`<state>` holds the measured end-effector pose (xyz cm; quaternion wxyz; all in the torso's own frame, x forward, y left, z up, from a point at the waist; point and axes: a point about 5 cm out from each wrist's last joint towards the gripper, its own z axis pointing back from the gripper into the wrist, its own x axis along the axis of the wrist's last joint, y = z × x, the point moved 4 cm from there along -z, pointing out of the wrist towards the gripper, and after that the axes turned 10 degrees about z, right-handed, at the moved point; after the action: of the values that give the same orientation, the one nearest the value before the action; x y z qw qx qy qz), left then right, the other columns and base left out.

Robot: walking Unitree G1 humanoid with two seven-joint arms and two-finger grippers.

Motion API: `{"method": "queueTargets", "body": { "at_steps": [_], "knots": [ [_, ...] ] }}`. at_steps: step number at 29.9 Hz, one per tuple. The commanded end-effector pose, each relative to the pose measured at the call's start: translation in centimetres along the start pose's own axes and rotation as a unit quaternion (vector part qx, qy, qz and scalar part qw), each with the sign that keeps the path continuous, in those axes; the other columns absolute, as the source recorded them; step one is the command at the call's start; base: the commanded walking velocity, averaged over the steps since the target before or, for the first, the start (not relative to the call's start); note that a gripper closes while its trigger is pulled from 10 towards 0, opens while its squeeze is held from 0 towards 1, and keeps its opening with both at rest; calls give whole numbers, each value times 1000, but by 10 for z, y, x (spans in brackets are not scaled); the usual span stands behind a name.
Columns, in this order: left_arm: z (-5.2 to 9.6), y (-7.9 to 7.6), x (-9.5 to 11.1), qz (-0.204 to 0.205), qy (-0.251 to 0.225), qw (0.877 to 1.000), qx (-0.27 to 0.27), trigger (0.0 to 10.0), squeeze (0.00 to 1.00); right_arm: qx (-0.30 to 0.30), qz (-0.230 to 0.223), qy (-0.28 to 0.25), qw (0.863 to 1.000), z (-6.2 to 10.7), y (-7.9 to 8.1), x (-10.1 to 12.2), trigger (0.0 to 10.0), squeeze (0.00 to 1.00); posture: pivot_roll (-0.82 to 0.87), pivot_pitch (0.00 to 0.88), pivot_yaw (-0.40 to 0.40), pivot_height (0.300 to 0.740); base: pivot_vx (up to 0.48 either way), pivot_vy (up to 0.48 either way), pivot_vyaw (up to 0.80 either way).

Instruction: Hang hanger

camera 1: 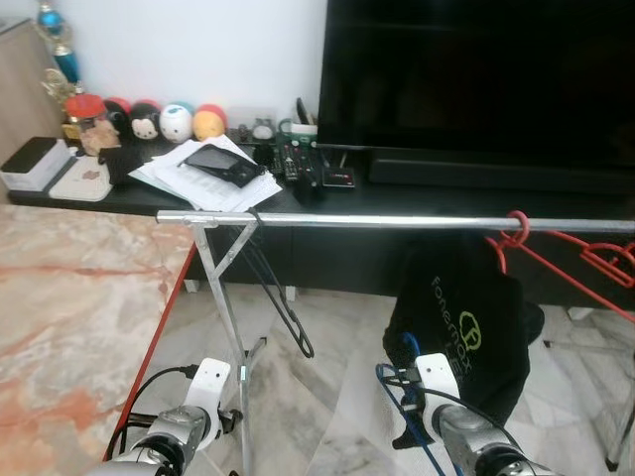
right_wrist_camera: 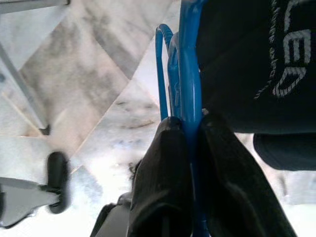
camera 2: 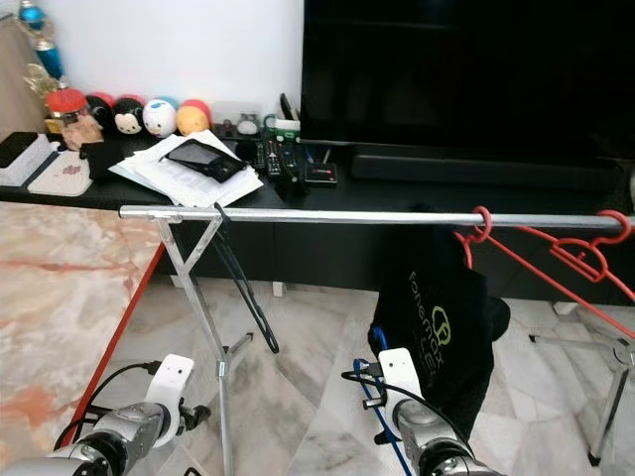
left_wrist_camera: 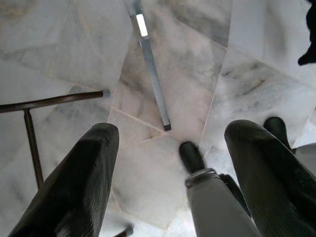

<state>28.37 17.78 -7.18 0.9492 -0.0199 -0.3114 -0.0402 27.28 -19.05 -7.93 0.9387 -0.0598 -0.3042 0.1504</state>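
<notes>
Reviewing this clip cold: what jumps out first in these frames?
A silver clothes rail runs across the middle, with red hangers hooked at its right end and a black hanger dangling near its left. Low on the right, the right gripper is shut on a blue hanger in front of a black garment. A big dark TV looms behind.
</notes>
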Motion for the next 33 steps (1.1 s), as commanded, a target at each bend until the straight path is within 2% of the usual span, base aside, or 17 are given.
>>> {"method": "queueTargets", "body": {
  "at_steps": [1,12,22,28,30,33],
  "knots": [
    [1,6,-3,-13,5,1000,7,10000,0,6,-3,-3,1000,0,5,3,10000,0,-57,0,-38,740,0,0,0],
    [1,6,-2,-15,5,1000,7,10000,0,-1,-10,-5,1000,0,4,3,10000,0,-57,0,-38,740,0,0,0],
    [1,5,-1,-21,4,1000,6,10000,0,-54,-49,-13,997,0,-5,3,10000,0,-64,0,-38,740,0,0,0],
    [1,5,-1,-22,2,1000,7,10000,0,-87,-105,-46,990,2,-10,8,10000,0,-63,0,-39,740,0,0,0],
    [1,5,0,-24,1,1000,7,10000,0,-90,-125,-73,985,3,-11,13,10000,0,-63,0,-39,740,0,0,0],
    [1,5,0,-24,0,1000,7,10000,0,-93,-134,-96,982,4,-13,18,10000,0,-75,0,-35,740,0,0,0]
  ]
}}
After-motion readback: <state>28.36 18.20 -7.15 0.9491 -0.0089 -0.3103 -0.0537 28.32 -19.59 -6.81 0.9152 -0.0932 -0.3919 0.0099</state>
